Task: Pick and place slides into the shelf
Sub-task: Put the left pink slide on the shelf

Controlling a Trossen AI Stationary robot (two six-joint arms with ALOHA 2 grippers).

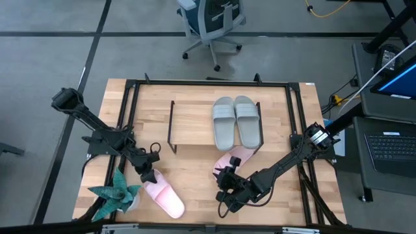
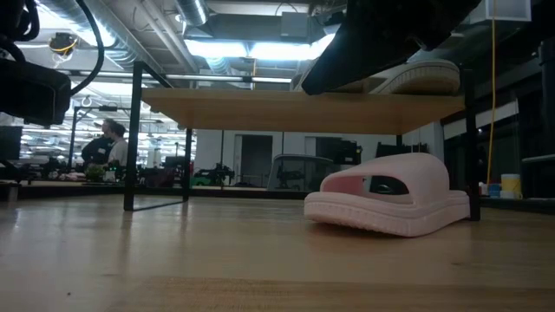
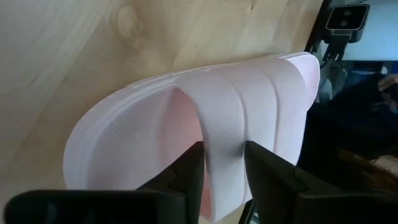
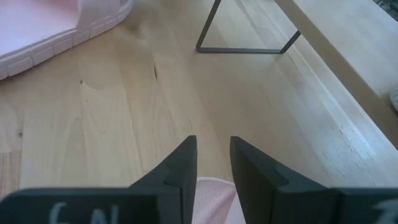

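Shelf stands at the back of the table, with two grey-green slides side by side on the right half of its board; the left half is bare. Near the front left, the left gripper is closing on the strap of a pale pink slide between its fingers. The right gripper hovers over the second pink slide just in front of the shelf, fingers part open. A teal plant sits at the front-left corner.

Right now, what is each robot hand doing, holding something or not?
Left gripper: fingers closing on the strap of a pink slide, not holding it yet.
Right gripper: fingers part open over the other pink slide, not holding it.
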